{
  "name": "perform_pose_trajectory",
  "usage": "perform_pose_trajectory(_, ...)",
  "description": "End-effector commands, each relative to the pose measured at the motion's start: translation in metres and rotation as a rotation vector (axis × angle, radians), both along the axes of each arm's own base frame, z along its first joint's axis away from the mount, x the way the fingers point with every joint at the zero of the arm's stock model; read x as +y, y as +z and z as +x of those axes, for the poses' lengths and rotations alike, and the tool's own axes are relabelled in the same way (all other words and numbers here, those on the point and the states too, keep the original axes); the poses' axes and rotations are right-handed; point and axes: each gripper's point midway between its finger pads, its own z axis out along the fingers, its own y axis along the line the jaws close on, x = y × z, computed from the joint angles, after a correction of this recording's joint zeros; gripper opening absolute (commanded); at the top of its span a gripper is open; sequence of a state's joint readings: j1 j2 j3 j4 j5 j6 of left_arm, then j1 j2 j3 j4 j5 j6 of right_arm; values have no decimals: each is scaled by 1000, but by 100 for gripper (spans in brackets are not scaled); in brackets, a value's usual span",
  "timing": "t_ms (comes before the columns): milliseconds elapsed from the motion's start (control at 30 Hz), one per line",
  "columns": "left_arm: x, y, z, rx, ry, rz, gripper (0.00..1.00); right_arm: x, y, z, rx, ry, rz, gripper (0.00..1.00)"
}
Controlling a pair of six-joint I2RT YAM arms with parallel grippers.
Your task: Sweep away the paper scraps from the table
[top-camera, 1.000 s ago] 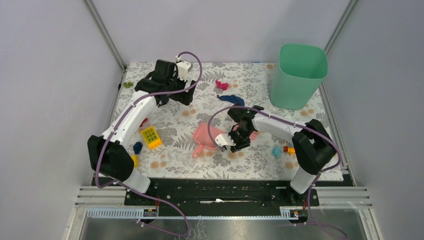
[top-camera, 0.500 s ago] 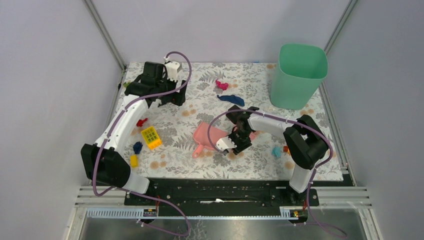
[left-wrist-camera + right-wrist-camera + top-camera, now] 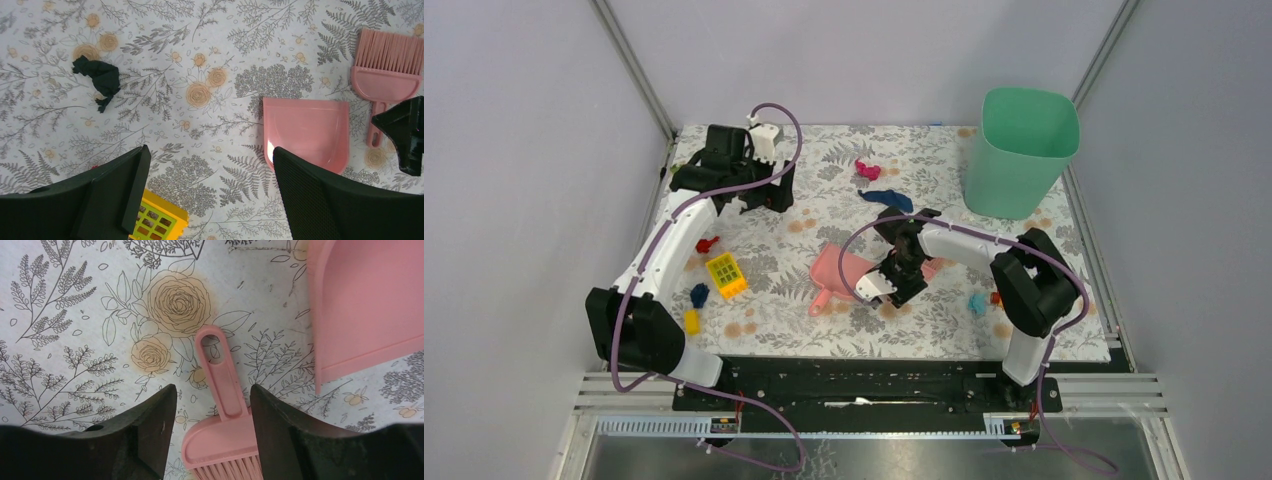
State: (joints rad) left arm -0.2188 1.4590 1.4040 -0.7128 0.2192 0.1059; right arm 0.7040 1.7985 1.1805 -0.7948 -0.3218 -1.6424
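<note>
Right gripper [image 3: 212, 392] half open, jaws astride pink brush handle [image 3: 222, 375], gripping nothing; left gripper [image 3: 210, 155] wide open, empty. Paper scraps [image 3: 867, 170] lie scattered over the table [image 3: 774, 275]. Risk: off-centre closing could twist it against the dustpan [image 3: 360, 305]

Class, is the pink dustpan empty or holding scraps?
Empty: the dustpan shows only bare pink inside; a dark scrap lies well away from it.

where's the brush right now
Right wrist view: the pink brush lies flat on the table between the open fingers of the right gripper, its handle just beside the pink dustpan.
</note>
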Motion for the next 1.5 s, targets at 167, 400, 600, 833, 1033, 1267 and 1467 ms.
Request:
perform_pose_trajectory(167, -4, 9, -7, -26, -34, -50, 98, -5, -20, 14, 3, -30, -60, 59)
perform_pose_trajectory(400, 0, 12, -4, -30, -8, -44, 97, -13, -30, 5, -19, -83, -41, 37)
perform_pose_trajectory(600, -9, 17, -4, -15, 15, -144, 95, -1, -11, 4, -14, -267, 53, 17)
perform_pose_trajectory(833, -56, 22, -40, 134, -209, -397, 94, 29, 28, 14, 68, -546, 184, 11)
perform_pose_trajectory(1033, -78, 4, -56, 300, -210, -584, 88, 44, 43, 23, 95, -684, 248, 10)
perform_pose_trajectory(1267, -96, -22, -75, 483, -190, -735, 80, 57, 60, 35, 105, -768, 318, 9)
perform_pose_trajectory(1467, -104, -43, -80, 566, -167, -773, 75, 64, 72, 45, 92, -820, 368, 9)
